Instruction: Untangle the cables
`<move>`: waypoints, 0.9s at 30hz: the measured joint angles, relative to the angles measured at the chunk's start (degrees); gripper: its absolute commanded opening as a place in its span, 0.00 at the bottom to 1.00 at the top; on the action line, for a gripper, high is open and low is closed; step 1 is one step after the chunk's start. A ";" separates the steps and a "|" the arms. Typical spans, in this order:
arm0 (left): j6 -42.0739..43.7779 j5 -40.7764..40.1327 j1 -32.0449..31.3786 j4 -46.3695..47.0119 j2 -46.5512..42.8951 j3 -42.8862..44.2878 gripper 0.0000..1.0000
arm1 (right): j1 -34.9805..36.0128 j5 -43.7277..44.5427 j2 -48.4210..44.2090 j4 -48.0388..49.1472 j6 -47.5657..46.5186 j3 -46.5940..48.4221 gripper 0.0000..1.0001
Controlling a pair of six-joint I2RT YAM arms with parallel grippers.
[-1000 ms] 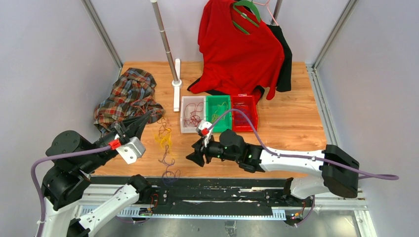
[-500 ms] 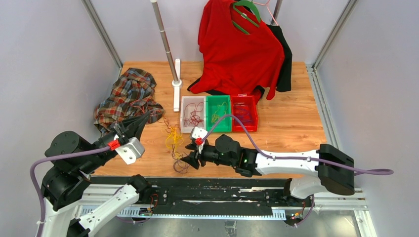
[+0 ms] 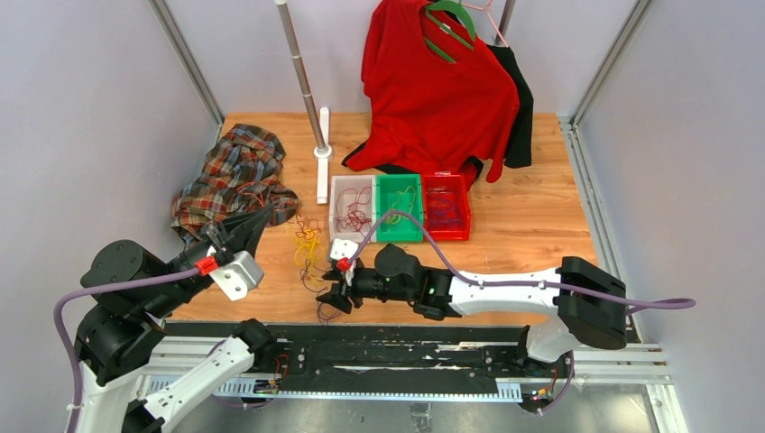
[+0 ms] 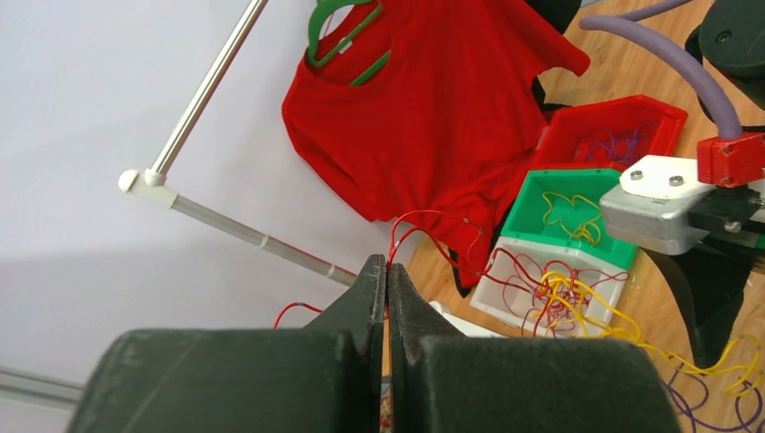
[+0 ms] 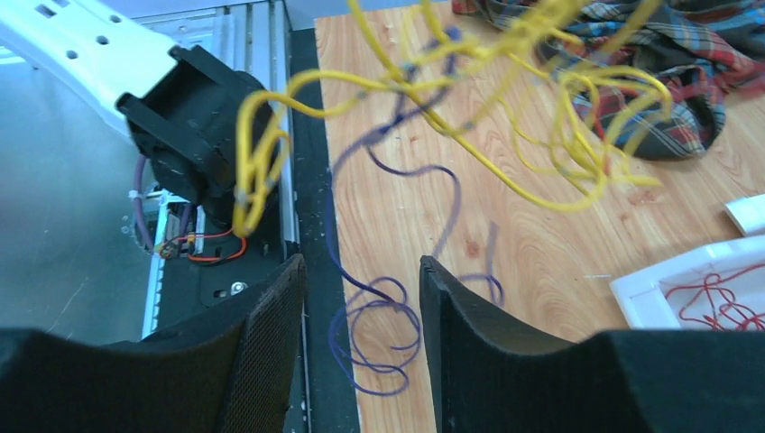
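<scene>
Cables (image 3: 308, 245), thin multicoloured wires: close your parted, empty right fingers (image 3: 330, 296) on the purple loop (image 5: 390, 308), opposite left fingers (image 4: 377, 287) pinching red wire (image 4: 431, 214).

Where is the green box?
In the top view, the green box sits mid-table between the white box on its left and the red box on its right, just in front of the red shirt.

Yellow, purple and dark-red cables (image 3: 308, 245); plaid shirt (image 3: 233, 176); red T-shirt (image 3: 433, 90).
</scene>
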 measured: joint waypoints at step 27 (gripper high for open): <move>4.15 -1.66 0.00 -0.57 -2.38 -3.34 0.00 | 3.17 14.78 -8.46 -10.49 -5.20 -1.97 0.01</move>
